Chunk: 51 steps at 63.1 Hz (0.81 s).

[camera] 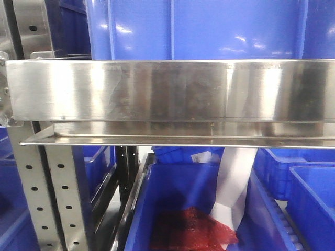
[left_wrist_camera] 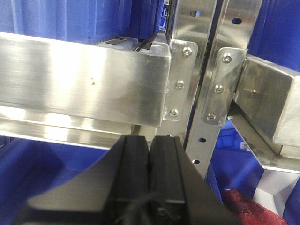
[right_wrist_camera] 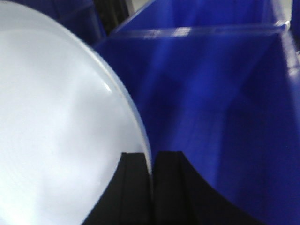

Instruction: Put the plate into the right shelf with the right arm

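In the right wrist view the white plate [right_wrist_camera: 56,140] fills the left half of the frame, held on edge. My right gripper [right_wrist_camera: 152,161] is shut on the plate's rim, one black finger on each side. Behind it is the inside of a blue bin [right_wrist_camera: 225,93] of the right shelf. The shelf's broad steel rail [camera: 157,91] crosses the front view, with a perforated upright [camera: 36,198] at the left. My left gripper [left_wrist_camera: 150,145] is shut with nothing in it, just below a steel rail [left_wrist_camera: 79,79] and beside a bolted upright [left_wrist_camera: 215,70].
Blue bins [camera: 199,26] stand above the rail and more blue bins [camera: 309,193] below it. The lower middle bin holds a red mesh bundle [camera: 193,230] and a white strip [camera: 235,183]. Dark uprights [camera: 125,172] run behind the rack.
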{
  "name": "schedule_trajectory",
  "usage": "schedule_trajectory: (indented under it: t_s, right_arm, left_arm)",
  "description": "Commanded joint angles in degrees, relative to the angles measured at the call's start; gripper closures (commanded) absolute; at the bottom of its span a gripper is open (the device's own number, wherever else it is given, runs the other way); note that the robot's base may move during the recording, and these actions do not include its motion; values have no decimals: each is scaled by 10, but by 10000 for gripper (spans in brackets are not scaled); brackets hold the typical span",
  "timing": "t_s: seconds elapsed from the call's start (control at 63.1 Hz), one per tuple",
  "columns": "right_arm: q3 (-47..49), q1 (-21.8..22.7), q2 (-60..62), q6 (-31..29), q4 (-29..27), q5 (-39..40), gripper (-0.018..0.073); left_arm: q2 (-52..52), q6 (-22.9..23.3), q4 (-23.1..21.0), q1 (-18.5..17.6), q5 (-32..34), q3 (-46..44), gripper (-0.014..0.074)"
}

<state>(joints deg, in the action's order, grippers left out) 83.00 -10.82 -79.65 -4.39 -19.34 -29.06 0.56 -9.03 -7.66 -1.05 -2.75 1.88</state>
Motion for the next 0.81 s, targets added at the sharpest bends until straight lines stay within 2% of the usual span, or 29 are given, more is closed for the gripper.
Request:
schedule_trajectory:
  t_s: [0.0,0.174,0.348,0.396,0.459,0.618,0.792]
  right_arm:
    - [25,-1,13,-4,-13,38,442]
    - [25,-1,13,-4,-15,16,156]
    - [25,-1,13,-3,-15,15,137]
    - [25,2,14,-3,-15,25,147]
    - [25,10,16,-3,-15,41,209]
    - [25,44,28,-3,-15,45,520]
    - [20,91,62,-5,-1,28,507]
  left_arm:
    - [6,4,-5,-1,52,6,724]
    - [6,4,-5,-1,52,6,724]
    - [6,4,-5,-1,52,6,724]
    - [6,4,-5,-1,52,6,724]
    - [6,4,-5,-1,52,6,724]
    - [6,4,-5,-1,52,6,724]
    - [6,4,-5,-1,52,6,724]
